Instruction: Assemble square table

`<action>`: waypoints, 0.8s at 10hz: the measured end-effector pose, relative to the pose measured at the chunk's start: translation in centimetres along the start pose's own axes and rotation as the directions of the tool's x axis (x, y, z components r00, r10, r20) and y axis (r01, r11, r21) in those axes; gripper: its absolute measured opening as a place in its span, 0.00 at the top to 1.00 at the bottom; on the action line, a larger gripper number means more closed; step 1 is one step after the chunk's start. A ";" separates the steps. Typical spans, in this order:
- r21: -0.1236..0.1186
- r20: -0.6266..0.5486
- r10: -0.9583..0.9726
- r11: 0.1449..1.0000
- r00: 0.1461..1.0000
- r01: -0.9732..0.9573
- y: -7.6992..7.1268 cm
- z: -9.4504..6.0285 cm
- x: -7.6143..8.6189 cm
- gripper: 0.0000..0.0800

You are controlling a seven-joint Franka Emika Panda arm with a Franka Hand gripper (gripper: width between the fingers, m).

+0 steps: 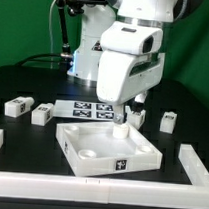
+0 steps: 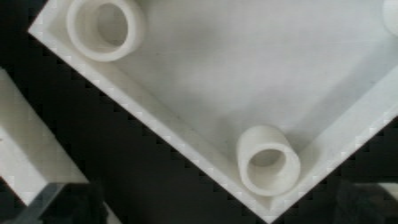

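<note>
Tool (image 1: 130, 110) is seen poised low over the far edge of the square table (image 1: 102, 150), its jaws spread wide and nothing gripped between them. Directly below it, the big white slab is laid flat on the black table (image 1: 30, 138), turned a little askew, with its raised rim all round and its hollow side up. In the wrist view the slab (image 2: 214, 90) is shown filling almost the whole picture, one corner pointing away, and two round sockets are picked out clearly: one (image 2: 103, 28) at a corner, another (image 2: 270, 165) at the next corner along the rim. Just beyond the slab, the marker board (image 1: 95, 112) is laid flat, partly covered by the arm. One of the leg blocks (image 1: 138, 118) is spotted just beside the tool, near the slab's far rim. Further out, two more are set at the exterior view's left (image 1: 14, 105) (image 1: 40, 113), and one at its right (image 1: 168, 120), all well apart from the slab. Long white border bars (image 1: 194, 163) are laid around the work area, one across the front (image 1: 97, 190).
</note>
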State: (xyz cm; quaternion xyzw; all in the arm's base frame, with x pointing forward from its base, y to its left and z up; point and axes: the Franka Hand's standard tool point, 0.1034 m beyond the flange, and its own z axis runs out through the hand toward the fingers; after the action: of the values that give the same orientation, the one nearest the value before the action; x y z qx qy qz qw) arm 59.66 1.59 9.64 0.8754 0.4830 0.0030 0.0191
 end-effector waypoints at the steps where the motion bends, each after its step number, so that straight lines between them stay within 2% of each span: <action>1: 0.000 0.000 0.000 1.000 1.000 0.000 0.0 0.0 0.0 0.19; 8: 0.001 0.000 0.000 1.000 1.000 0.000 0.0 0.0 0.0 0.19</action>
State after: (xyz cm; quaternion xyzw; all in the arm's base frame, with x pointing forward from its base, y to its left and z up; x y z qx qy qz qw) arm 59.64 1.59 9.60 0.8755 0.4828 0.0029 0.0187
